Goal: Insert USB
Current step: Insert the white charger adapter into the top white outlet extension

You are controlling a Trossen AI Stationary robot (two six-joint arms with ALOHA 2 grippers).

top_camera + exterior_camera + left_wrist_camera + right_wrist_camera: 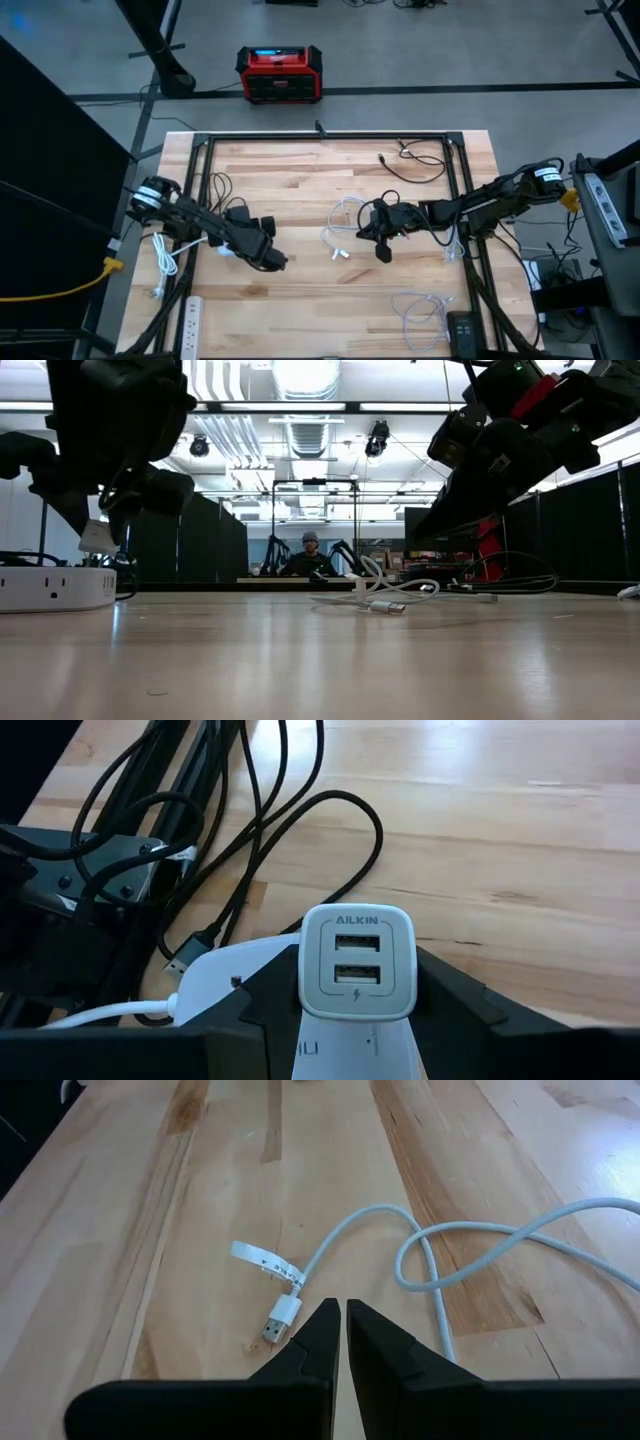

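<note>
Between my left pincer's (pixel 358 1020) matt black plastic fingers (pixel 455 1005) sits a charger (pixel 357 960) of smooth white plastic, faintly glossy. Beyond it lies a black cable (pixel 300 830), rubbery and slightly shiny. Ahead of my right pincer (pixel 343 1342), the white cable (pixel 480 1240) looks smooth, its plug (pixel 282 1318) bare metal. The table (pixel 150 1230) is pale varnished wood, grain showing.

Two dark jointed arms with angular black fingers (pixel 300 1360) and trailing cables.
</note>
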